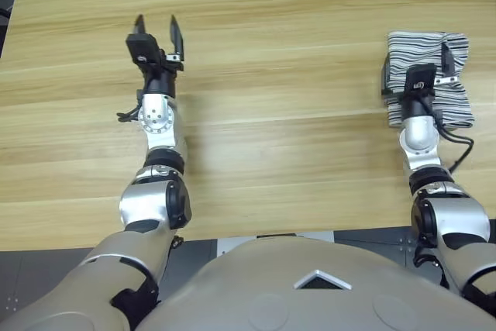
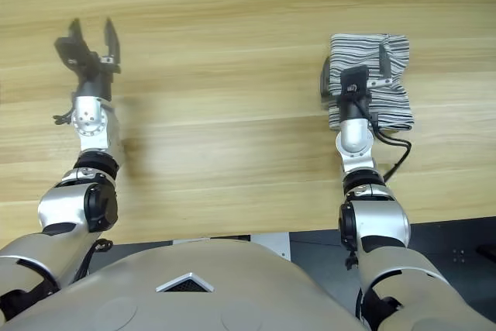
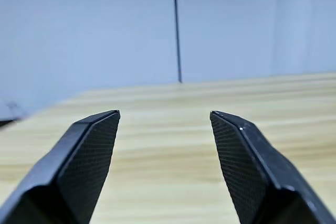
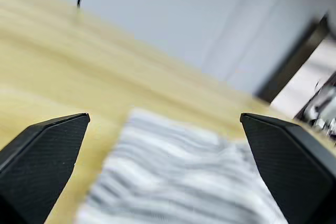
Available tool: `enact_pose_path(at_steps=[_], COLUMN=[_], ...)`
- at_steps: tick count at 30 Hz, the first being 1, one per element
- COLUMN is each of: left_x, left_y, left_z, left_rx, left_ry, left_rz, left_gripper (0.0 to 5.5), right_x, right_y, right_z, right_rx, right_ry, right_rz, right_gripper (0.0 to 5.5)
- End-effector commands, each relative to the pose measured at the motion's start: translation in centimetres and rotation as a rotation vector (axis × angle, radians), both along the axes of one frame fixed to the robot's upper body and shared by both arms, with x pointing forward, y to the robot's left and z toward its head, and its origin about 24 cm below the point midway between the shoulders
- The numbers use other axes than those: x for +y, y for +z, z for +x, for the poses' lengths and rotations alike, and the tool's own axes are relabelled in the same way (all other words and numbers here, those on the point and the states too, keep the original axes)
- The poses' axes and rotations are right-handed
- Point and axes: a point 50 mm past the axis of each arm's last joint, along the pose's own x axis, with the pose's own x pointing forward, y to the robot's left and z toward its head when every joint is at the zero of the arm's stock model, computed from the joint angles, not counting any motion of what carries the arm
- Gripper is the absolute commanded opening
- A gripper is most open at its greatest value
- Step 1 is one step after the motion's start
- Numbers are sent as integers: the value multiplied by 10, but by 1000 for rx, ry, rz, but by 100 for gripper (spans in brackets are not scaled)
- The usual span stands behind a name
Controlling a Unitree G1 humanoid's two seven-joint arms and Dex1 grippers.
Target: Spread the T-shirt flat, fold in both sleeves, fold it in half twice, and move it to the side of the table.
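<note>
Right claw [image 1: 416, 63], spread wide and empty, is poised over the folded striped T-shirt [image 1: 457, 105] at the tabletop's [image 1: 294, 75] right side; left claw [image 1: 156, 24], arm extended forward, gapes empty.

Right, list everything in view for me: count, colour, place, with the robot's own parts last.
folded grey-and-white striped fabric T-shirt: one, grey and white stripes, on the table's right side, beneath the right gripper.
light wooden table: one, pale yellow-brown grain, spans the scene under both arms.
pale wall: one, bluish white, behind the table's far edge.
left gripper: one, black, over bare wood on the table's left side, fingers open.
right gripper: one, black, over the T-shirt, fingers open on either side of it.
</note>
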Motion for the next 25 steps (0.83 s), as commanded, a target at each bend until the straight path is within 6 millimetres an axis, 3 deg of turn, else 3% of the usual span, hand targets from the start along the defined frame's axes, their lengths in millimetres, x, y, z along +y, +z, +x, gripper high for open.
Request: enact_pose_path(at_steps=[1,4,7,9,14,19,22,25], left_x=[4,-2,-14,-27,-43,-54,-72,-83], left_y=[11,18,12,5,1,4,7,9], left_z=[-8,-11,-6,-2,4,9,17,20], left_rx=[-114,-186,-152,-103,-68,-70,-57,-50], left_ry=[72,76,56,23,-27,-63,-130,-166], left_rz=[109,162,104,58,43,48,53,45], left_gripper=[321,321,321,321,321,321,321,321], right_x=[9,40,93,108,111,110,102,93], right_y=[9,9,-7,-11,-14,-15,-17,-17], right_z=[-10,-15,-17,-17,-16,-17,-24,-26], right_rx=[-189,-321,-145,-86,-40,-32,-47,-62], right_ry=[-21,14,214,263,361,388,363,309], right_rz=[-231,-379,40,171,158,151,140,148], right_gripper=[530,530,530,530,530,446,385,381])
